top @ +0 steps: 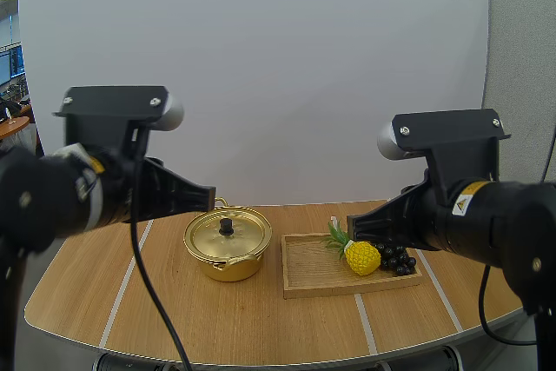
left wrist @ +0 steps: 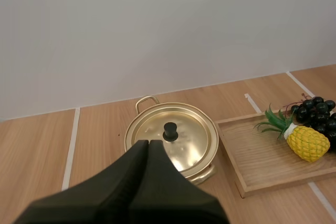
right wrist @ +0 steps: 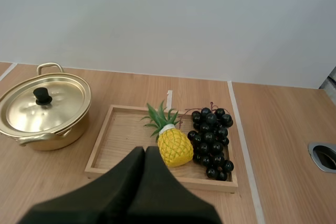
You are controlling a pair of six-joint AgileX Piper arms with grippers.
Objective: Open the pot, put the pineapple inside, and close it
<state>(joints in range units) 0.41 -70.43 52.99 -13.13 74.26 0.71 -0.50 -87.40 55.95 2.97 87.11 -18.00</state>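
Your left claw (left wrist: pixel 147 142) and right claw (right wrist: pixel 145 149) hang shut, empty; the pineapple (right wrist: pixel 174 147), likely light and stiff, lies on the wooden tray (right wrist: pixel 119 137) beside the grapes (right wrist: pixel 211 137), so grip its yellow body.

**Both arms aloft, both tools closed**

The black two-fingered left tool (left wrist: pixel 148 142) has its fingers pressed together into one dark wedge, gripping nothing. The black two-fingered right tool (right wrist: pixel 145 149) looks the same (empty too). From the high view, both arms hover level, tips pointing inward towards each other.
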